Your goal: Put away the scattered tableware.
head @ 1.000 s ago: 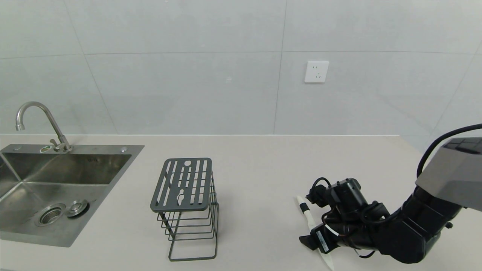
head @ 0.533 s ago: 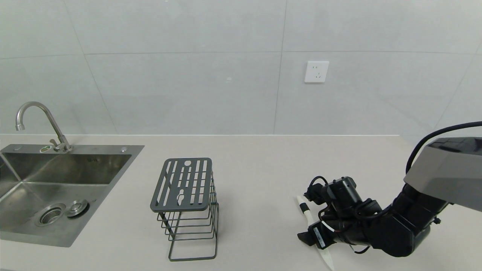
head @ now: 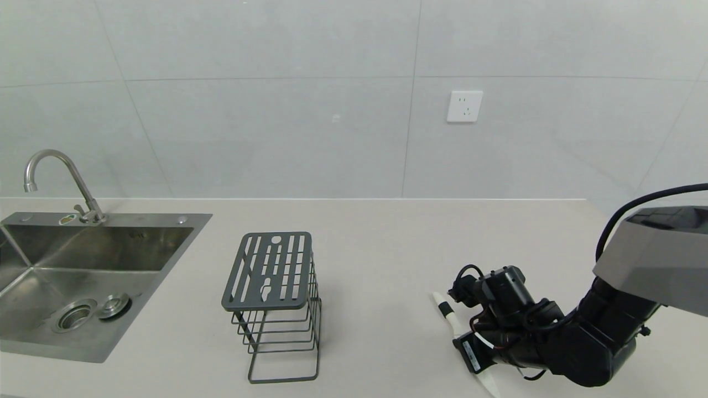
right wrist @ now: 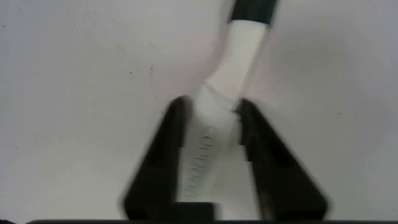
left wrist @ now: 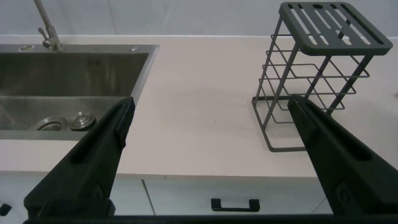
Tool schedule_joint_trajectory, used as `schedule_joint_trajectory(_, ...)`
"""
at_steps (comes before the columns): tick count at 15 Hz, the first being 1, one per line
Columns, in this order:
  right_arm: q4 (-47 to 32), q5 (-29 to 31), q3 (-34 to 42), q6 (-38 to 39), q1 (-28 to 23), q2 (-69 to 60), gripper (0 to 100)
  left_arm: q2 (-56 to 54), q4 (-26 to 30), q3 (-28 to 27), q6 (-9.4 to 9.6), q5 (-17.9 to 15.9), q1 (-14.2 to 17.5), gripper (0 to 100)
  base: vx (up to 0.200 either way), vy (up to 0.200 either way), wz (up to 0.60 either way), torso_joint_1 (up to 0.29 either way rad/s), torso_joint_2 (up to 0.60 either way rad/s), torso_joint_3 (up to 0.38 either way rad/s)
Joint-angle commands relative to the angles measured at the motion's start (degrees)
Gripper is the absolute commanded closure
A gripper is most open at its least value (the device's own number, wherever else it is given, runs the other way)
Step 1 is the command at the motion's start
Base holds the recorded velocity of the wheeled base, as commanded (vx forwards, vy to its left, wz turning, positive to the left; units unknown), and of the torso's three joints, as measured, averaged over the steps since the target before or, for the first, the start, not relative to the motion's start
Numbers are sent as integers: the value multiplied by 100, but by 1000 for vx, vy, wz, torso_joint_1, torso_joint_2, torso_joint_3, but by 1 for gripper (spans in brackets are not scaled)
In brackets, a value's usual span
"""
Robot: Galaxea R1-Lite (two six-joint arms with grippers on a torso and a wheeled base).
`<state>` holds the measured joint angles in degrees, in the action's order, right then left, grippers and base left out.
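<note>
A white knife (head: pixel 447 313) with a black band lies on the pale counter at the front right, one end pointing toward the wall. My right gripper (head: pixel 468 347) sits low over its middle, and the far end pokes out past it at the counter's front. In the right wrist view both black fingers (right wrist: pixel 163 149) press against the sides of the knife (right wrist: pixel 235 62), so the gripper (right wrist: pixel 212 106) is shut on it. A dark wire rack (head: pixel 269 271) with a slotted top stands mid-counter. My left gripper (left wrist: pixel 211 104) hangs open in front of the counter's edge, facing the rack (left wrist: pixel 329 31).
A steel sink (head: pixel 110 220) with a curved faucet (head: pixel 55 166) takes up the left end of the counter; the left wrist view shows the sink (left wrist: pixel 74 68) too. A wall socket (head: pixel 464 105) sits on the tiled wall. Bare counter lies between rack and knife.
The right gripper's fingers have drawn together onto the knife; its outer finger no longer sticks out. The knife's far end has shifted slightly left. The left arm has not moved.
</note>
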<state>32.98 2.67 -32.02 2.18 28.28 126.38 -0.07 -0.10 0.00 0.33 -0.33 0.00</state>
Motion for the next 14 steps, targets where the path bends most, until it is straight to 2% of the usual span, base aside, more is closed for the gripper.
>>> schedule_joint_trajectory(1,-63,-3,3,-7,2,45,100,7,1,0,2,-11,0,0,0,0,0,0,0,0)
schedule_joint_trajectory(4,192,-21,-190,-60,-16,-421,100,7,1,0,20,-11,0,0,0,0,0,0,0,0)
schedule_joint_trajectory(7,534,-91,-190,-464,-16,-1045,100,7,1,0,20,-29,0,0,0,0,0,0,0,0)
schedule_joint_trajectory(10,605,-539,-173,-781,-25,-1450,100,7,1,0,20,-29,0,0,0,0,0,0,0,0)
schedule_joint_trajectory(12,1264,-917,-102,-869,-16,-1520,100,7,1,0,29,-37,0,0,0,0,0,0,0,0)
schedule_joint_trajectory(14,2222,-1568,135,-1088,-60,-1458,100,7,1,0,20,-37,0,0,0,0,0,0,0,0)
